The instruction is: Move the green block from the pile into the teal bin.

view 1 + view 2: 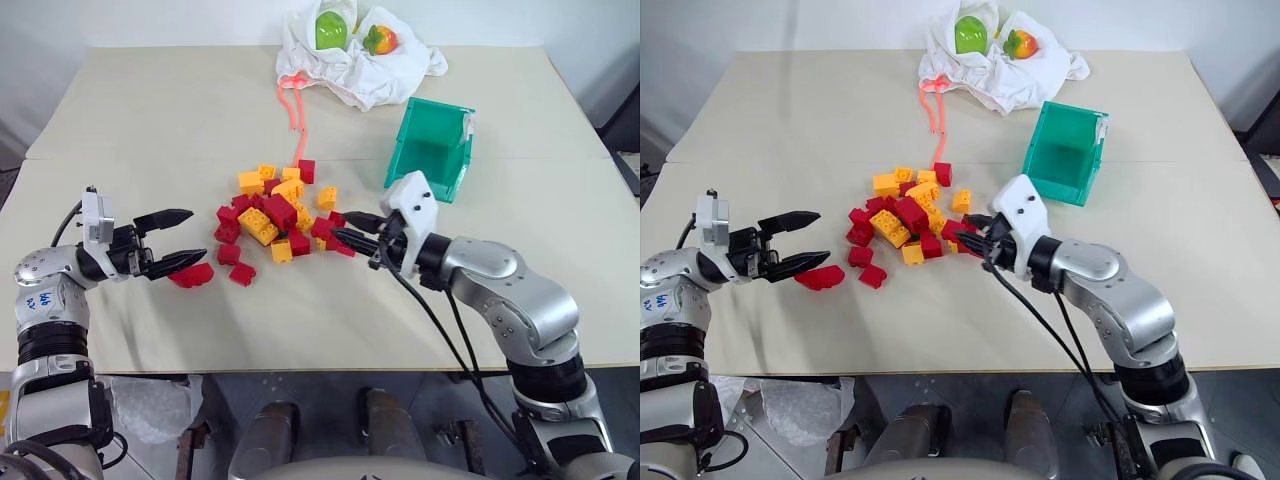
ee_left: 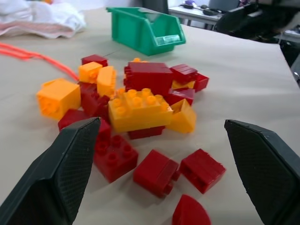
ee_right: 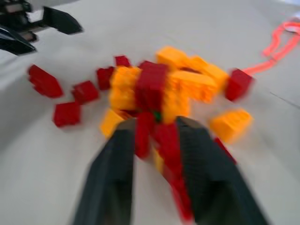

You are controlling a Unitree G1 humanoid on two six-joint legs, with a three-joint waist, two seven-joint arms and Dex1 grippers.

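A pale table (image 1: pixel 150 110) takes up most of the head views. At its top centre lies a crumpled white cloth (image 1: pixel 370 70) with a lime-green toy fruit (image 1: pixel 331 31) and a red-and-yellow one (image 1: pixel 380 40) resting on it; a thin orange cord (image 1: pixel 296 110) runs down from the cloth toward the middle of the frame.

Right of centre stands the teal bin (image 1: pixel 432 148), its open face turned toward the lower left.

In the middle of the frame is the pile (image 1: pixel 275 215) of red and yellow bricks, with a few red ones scattered off to its lower left.

The left gripper (image 1: pixel 172 243) sits at the left edge of the frame, pointing right toward the pile, its two black fingers spread wide with nothing between them; a loose red piece (image 1: pixel 192 275) lies just below its lower fingertip.

The right gripper (image 1: pixel 356 230) reaches in from the lower right, its tips at the pile's right edge. In the right wrist view its fingers (image 3: pixel 206 173) stand close together with red bricks between them, though I cannot tell whether they grip anything.

The green block (image 3: pixel 157 116) shows as a small green speck between red bricks in the pile, just beyond those fingertips.
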